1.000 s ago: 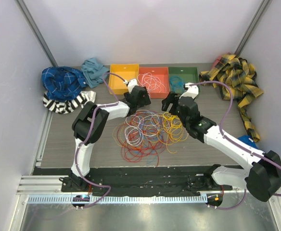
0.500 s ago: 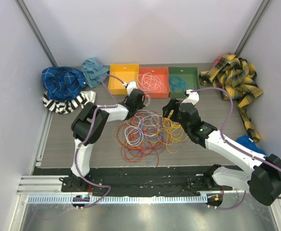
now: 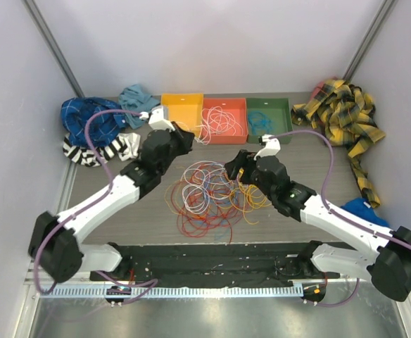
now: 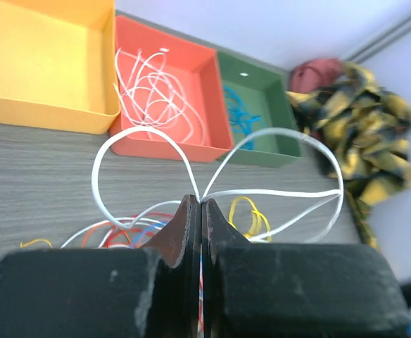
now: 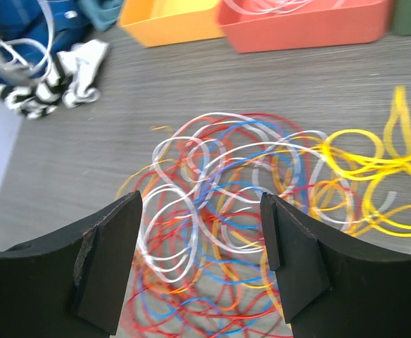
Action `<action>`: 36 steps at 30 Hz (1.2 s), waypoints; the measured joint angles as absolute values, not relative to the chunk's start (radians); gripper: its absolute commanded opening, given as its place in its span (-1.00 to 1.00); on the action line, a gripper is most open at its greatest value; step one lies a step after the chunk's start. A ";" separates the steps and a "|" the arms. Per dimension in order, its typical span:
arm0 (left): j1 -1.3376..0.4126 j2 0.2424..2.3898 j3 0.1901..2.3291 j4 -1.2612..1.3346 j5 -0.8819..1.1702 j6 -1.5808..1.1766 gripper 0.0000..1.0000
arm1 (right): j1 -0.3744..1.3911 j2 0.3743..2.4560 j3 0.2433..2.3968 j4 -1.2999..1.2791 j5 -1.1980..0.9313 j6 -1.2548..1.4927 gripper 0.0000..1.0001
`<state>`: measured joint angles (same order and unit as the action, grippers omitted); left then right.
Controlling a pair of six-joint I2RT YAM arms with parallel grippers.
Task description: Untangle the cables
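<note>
A tangle of red, white, blue, orange and yellow cables (image 3: 212, 193) lies mid-table. My left gripper (image 3: 184, 138) is raised left of the red tray and shut on a white cable (image 4: 142, 134). That cable fans out from the fingertips (image 4: 189, 211) in two wide loops and trails back down to the tangle. My right gripper (image 3: 232, 167) hangs over the tangle's upper right. In its wrist view it (image 5: 202, 236) stands open, with the cables (image 5: 248, 183) below and nothing between the fingers.
Yellow tray (image 3: 181, 98), red tray (image 3: 224, 101) with white cable and green tray (image 3: 269, 103) with blue cable line the back. Cloths lie at the left: blue plaid (image 3: 89, 120), striped (image 3: 86, 151), teal (image 3: 136, 102). A yellow plaid cloth (image 3: 346, 113) lies at the right.
My left gripper has shut on a white cable and drawn back to the left and up, pulling loops out of the tangle. My right gripper has moved left and nearer over the tangle.
</note>
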<state>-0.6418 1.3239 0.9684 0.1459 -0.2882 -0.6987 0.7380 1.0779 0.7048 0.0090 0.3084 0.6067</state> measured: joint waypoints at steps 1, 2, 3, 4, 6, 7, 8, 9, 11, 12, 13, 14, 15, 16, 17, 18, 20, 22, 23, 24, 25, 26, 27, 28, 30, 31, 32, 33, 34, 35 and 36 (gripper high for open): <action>-0.643 1.287 0.956 0.136 -0.284 -0.699 -1.00 | 0.745 1.078 0.705 0.015 0.298 0.611 0.52; -0.645 1.246 0.939 0.123 -0.278 -0.699 -1.00 | 0.752 1.078 0.706 0.026 0.285 0.616 0.52; -0.647 1.214 0.923 0.108 -0.275 -0.699 -1.00 | 0.759 1.078 0.707 0.037 0.272 0.623 0.52; -0.648 1.189 0.909 0.090 -0.270 -0.699 -1.00 | 0.764 1.078 0.709 0.049 0.261 0.630 0.52; -0.648 1.156 0.891 0.046 -0.267 -0.698 -1.00 | 0.773 1.077 0.712 0.083 0.237 0.640 0.52; -0.648 1.146 0.886 0.023 -0.265 -0.696 -1.00 | 0.776 1.077 0.712 0.103 0.224 0.645 0.52; -0.648 1.139 0.884 0.007 -0.265 -0.694 -1.00 | 0.777 1.075 0.712 0.118 0.214 0.650 0.51; -0.648 1.130 0.881 -0.011 -0.264 -0.692 -1.00 | 0.778 1.073 0.712 0.139 0.197 0.654 0.52; -0.649 1.110 0.879 -0.044 -0.261 -0.686 -1.00 | 0.779 1.068 0.715 0.183 0.168 0.663 0.52; -0.649 1.102 0.879 -0.053 -0.261 -0.681 -1.00 | 0.780 1.068 0.719 0.197 0.157 0.666 0.52; -0.649 1.094 0.879 -0.062 -0.261 -0.677 -1.00 | 0.781 1.069 0.726 0.209 0.144 0.669 0.52; -0.649 1.088 0.879 -0.070 -0.261 -0.673 -1.00 | 0.784 1.069 0.736 0.217 0.134 0.673 0.52; -0.650 1.083 0.879 -0.077 -0.260 -0.671 -1.00 | 0.786 1.071 0.745 0.221 0.126 0.675 0.52; -0.651 1.080 0.879 -0.083 -0.260 -0.670 -1.00 | 0.791 1.072 0.757 0.230 0.116 0.677 0.52; -0.653 1.079 0.879 -0.087 -0.260 -0.669 -1.00 | 0.795 1.077 0.770 0.237 0.107 0.677 0.52; -0.653 1.079 0.879 -0.089 -0.259 -0.669 -1.00 | 0.800 1.083 0.783 0.245 0.101 0.677 0.52; -0.656 1.079 0.879 -0.096 -0.257 -0.669 -1.00 | 0.809 1.101 0.804 0.265 0.090 0.677 0.52; -0.661 1.079 0.879 -0.100 -0.253 -0.669 -1.00 | 0.818 1.119 0.819 0.274 0.084 0.677 0.52; -0.665 1.079 0.879 -0.103 -0.251 -0.669 -0.99 | 0.824 1.133 0.831 0.275 0.083 0.673 0.50; -0.669 1.079 0.879 -0.105 -0.250 -0.669 -1.00 | 0.831 1.146 0.841 0.273 0.083 0.667 0.50; -0.670 1.079 0.879 -0.107 -0.250 -0.669 -1.00 | 0.837 1.157 0.853 0.267 0.084 0.662 0.48; -0.674 1.079 0.879 -0.110 -0.249 -0.669 -1.00 | 0.846 1.174 0.877 0.244 0.090 0.649 0.48; -0.675 1.079 0.879 -0.111 -0.246 -0.669 -1.00 | 0.858 1.195 0.905 0.224 0.102 0.635 0.47; -0.678 1.079 0.879 -0.112 -0.246 -0.669 -1.00 | 0.873 1.219 0.939 0.200 0.116 0.620 0.44; -0.682 1.079 0.879 -0.112 -0.243 -0.669 -1.00 | 0.903 1.259 0.996 0.163 0.152 0.589 0.32; -0.686 1.079 0.879 -0.113 -0.243 -0.669 -1.00 | 0.915 1.274 1.016 0.144 0.169 0.576 0.20; -0.689 1.079 0.879 -0.113 -0.243 -0.669 -1.00 | 0.923 1.283 1.028 0.131 0.186 0.567 0.15; -0.694 1.079 0.879 -0.115 -0.243 -0.669 -1.00 | 0.934 1.296 1.042 0.111 0.208 0.556 0.09; -0.697 1.079 0.879 -0.116 -0.243 -0.669 -1.00 | 0.939 1.307 1.053 0.092 0.226 0.550 0.02; -0.701 1.079 0.879 -0.118 -0.243 -0.669 -1.00 | 0.941 1.319 1.063 0.072 0.246 0.545 0.01; -0.706 1.078 0.879 -0.120 -0.243 -0.669 -1.00 | 0.941 1.333 1.071 0.055 0.269 0.539 -0.01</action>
